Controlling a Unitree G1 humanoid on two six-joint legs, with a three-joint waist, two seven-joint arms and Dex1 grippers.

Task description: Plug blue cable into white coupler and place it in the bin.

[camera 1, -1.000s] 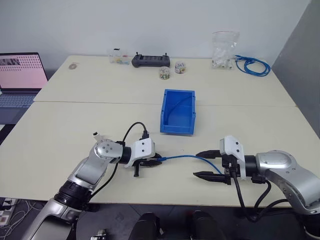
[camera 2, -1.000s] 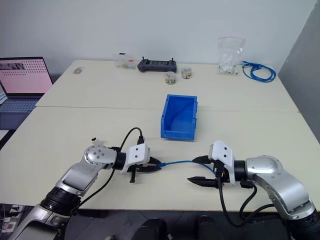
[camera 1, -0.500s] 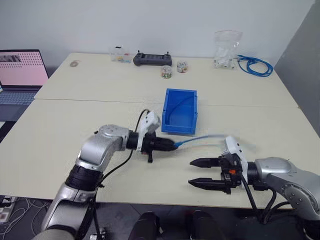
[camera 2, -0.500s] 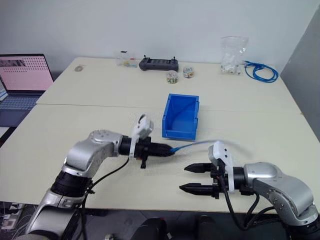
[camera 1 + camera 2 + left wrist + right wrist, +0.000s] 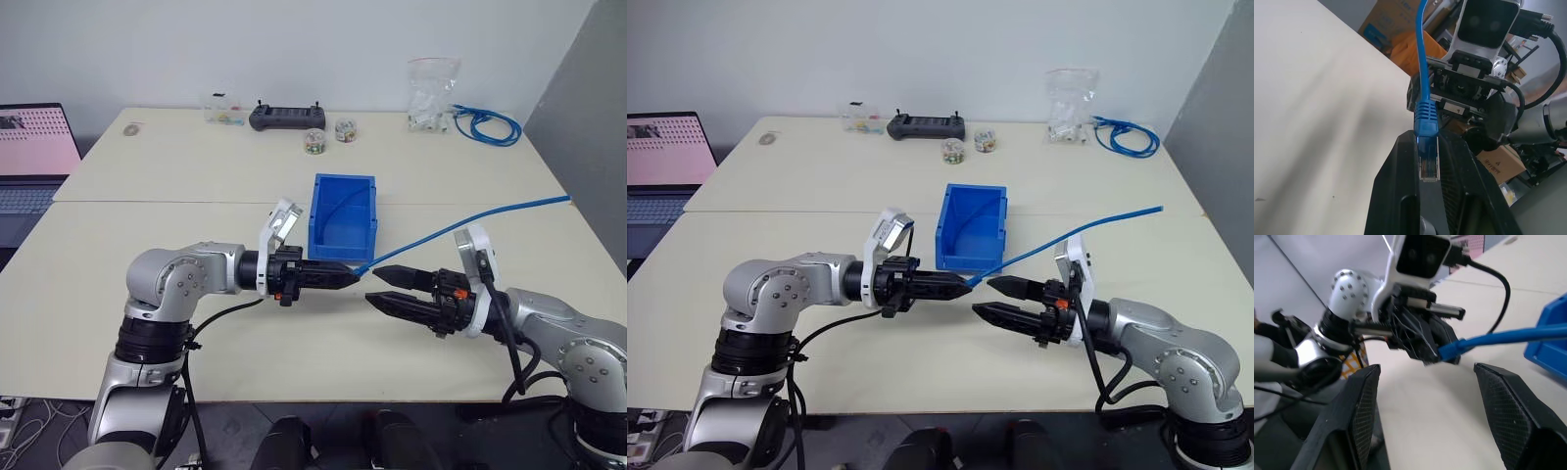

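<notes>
In the left hand (image 5: 338, 278), blue cable (image 5: 1426, 120) plug, no legible writing

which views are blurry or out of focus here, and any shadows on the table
Left wrist view: the cable plug is sharp between the left gripper fingers, while the boxes behind are soft. Right wrist view: the right gripper's near fingers look soft; the left arm beyond is clearer. Left eye view: even light, faint soft shadows on the table under both arms.
</notes>
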